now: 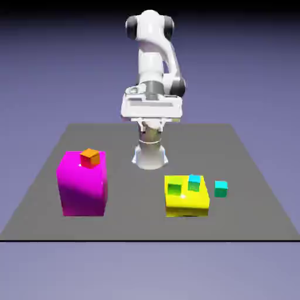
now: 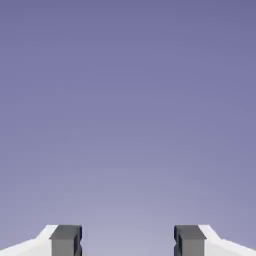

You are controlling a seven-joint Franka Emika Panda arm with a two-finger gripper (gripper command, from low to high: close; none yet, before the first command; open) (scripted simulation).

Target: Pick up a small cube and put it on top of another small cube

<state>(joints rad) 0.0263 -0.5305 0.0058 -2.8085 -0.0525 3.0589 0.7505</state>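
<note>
The tool (image 2: 128,241) stands apart, its two grey tips (image 2: 65,241) well separated with only blue-violet backdrop (image 2: 128,125) between them in the hand view; it holds nothing. In the exterior view, the white arm (image 1: 150,55) rises from its base (image 1: 150,157), and the tool hangs high over the grey desk (image 1: 140,225). The turquoise cube (image 1: 220,189) sits on the desk toward the exterior view's right, just beside the yellow block (image 1: 187,204) and apart from it. In that view a bluer cyan cube (image 1: 194,183) and a small green cube (image 1: 174,187) show against the top of the yellow block, the cyan one to the green one's right. Toward the exterior view's left stands the taller magenta block (image 1: 84,187), and a small orange cube (image 1: 89,158) shows at its top.
</note>
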